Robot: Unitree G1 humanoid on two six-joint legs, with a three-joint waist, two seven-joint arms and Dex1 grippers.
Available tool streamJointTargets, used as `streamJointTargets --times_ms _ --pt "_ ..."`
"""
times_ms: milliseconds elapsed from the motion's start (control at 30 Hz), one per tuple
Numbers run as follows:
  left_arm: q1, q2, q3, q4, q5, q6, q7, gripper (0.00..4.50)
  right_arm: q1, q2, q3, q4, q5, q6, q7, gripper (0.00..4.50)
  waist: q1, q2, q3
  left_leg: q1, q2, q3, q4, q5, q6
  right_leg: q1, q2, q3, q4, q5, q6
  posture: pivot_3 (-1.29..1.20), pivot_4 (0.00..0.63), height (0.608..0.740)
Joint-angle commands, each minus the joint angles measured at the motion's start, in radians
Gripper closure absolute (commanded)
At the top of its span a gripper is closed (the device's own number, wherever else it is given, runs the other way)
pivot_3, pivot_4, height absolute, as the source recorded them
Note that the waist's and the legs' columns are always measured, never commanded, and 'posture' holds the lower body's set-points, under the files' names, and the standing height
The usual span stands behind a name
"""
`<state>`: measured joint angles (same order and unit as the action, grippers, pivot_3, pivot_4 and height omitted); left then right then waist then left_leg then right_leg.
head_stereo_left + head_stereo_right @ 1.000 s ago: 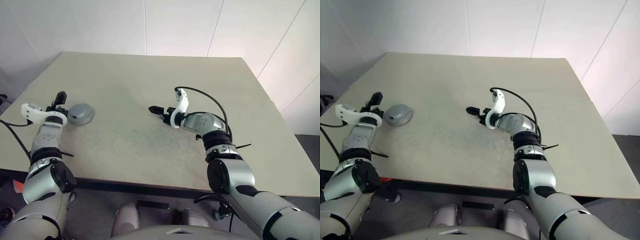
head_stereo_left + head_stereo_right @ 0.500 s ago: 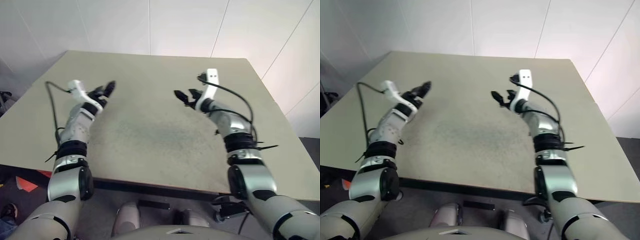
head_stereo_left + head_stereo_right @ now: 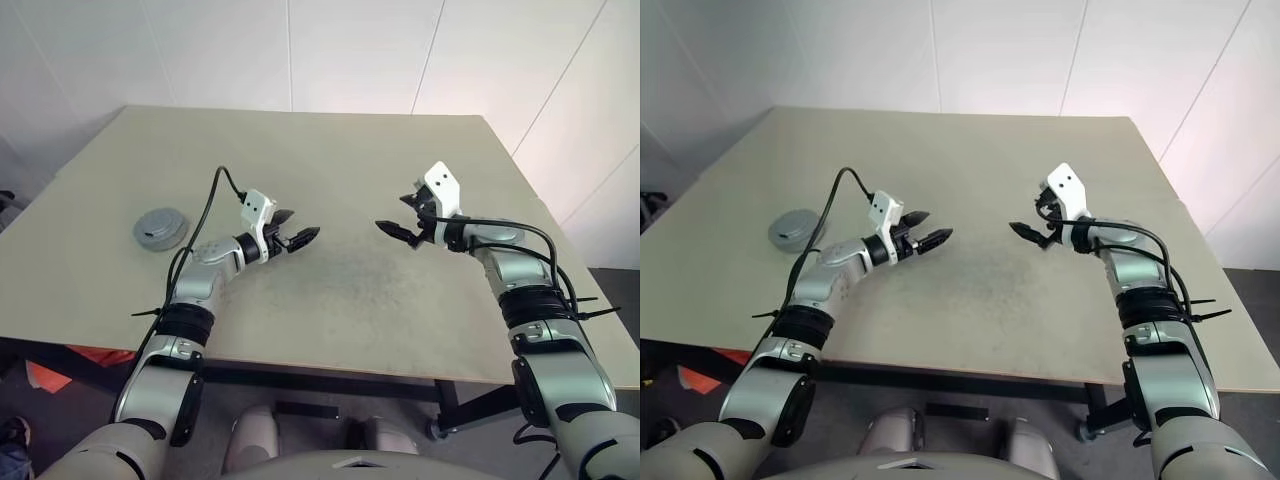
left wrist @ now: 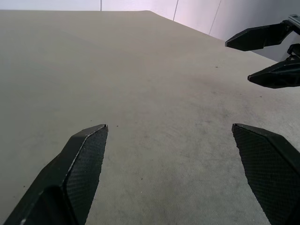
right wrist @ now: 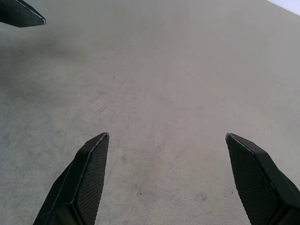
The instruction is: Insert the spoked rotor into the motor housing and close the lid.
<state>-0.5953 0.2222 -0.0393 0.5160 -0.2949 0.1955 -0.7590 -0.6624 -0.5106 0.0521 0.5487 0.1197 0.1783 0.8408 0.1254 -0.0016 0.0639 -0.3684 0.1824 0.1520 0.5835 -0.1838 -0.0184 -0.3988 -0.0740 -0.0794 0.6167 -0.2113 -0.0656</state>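
Note:
The motor housing (image 3: 161,229) is a round grey puck on the table's left side, and its flat grey top reads as the lid lying on it. The spoked rotor is hidden. My left gripper (image 3: 298,228) hovers open over the table's middle, well to the right of the puck, pointing at my right gripper (image 3: 394,214). The right gripper is open too and faces back at the left one across a gap. Both are empty. In the left wrist view the wide-apart fingers (image 4: 79,164) frame bare table, with the right gripper (image 4: 238,62) ahead.
The beige table (image 3: 330,150) stretches far behind and between the arms. A black cable (image 3: 205,205) loops from the left wrist. White tiled walls (image 3: 350,50) stand behind the table. Its front edge (image 3: 330,365) runs close below the arms.
My left gripper has swung right, away from the puck to the table's middle, and rolled. My right gripper has moved right and rolled. Both stayed open.

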Motion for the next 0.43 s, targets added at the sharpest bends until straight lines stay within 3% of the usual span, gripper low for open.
streamJointTargets --times_ms 33,433 --pt "-0.028 -0.004 0.015 -0.012 0.007 -0.026 -0.001 0.02 -0.023 -0.01 -0.011 -0.009 -0.015 -0.028 -0.014 0.0 0.0 0.0 0.0 0.0 0.0 0.0 0.0 0.0 0.0 0.0 0.0 0.0 0.0 0.0 0.0 0.0 0.0 0.74" --pt "-0.054 -0.01 0.019 -0.005 0.006 -0.018 -0.012 0.02 -0.059 0.001 -0.02 0.052 -0.028 -0.061 -0.029 0.0 0.001 0.0 0.0 0.0 0.0 0.0 0.001 -0.001 0.003 0.0 0.0 0.0 0.0 0.0 0.0 0.0 0.0 0.74"
